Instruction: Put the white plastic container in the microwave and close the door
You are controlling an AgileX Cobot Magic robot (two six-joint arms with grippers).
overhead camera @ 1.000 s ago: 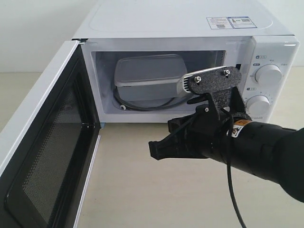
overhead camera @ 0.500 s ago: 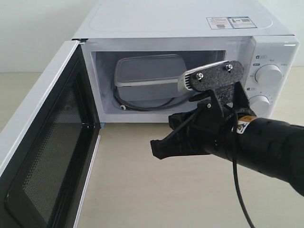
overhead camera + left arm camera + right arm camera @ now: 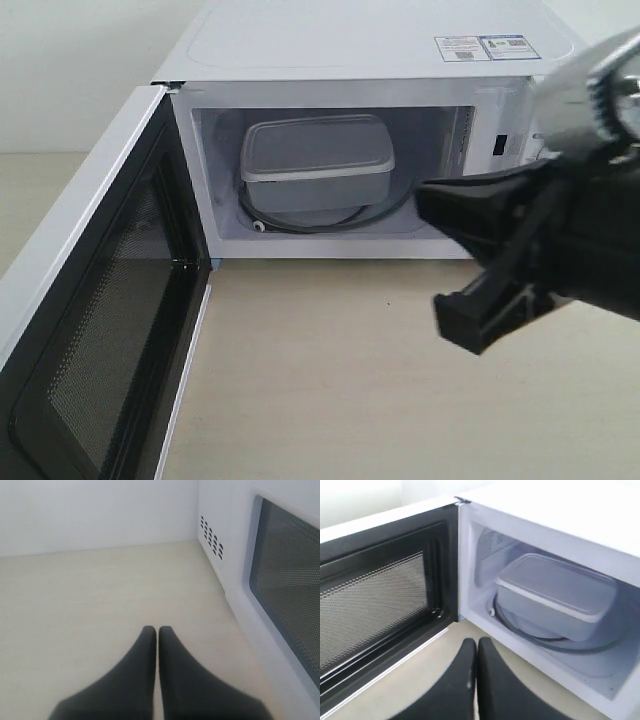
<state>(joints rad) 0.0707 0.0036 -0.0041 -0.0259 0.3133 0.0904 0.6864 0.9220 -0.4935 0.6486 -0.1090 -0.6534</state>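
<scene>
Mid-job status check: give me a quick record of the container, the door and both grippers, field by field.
white plastic container: lid on, inside the cavity of the microwave
door: swung wide open, mesh inner face showing
right gripper: shut, empty, outside the cavity, in front of the opening
left gripper: shut, empty, over the table by the door's outer side
left to do: close the door

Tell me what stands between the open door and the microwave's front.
The shut right gripper hangs before the opening, likely in the path of the door. The white plastic container sits fully inside the microwave.
</scene>
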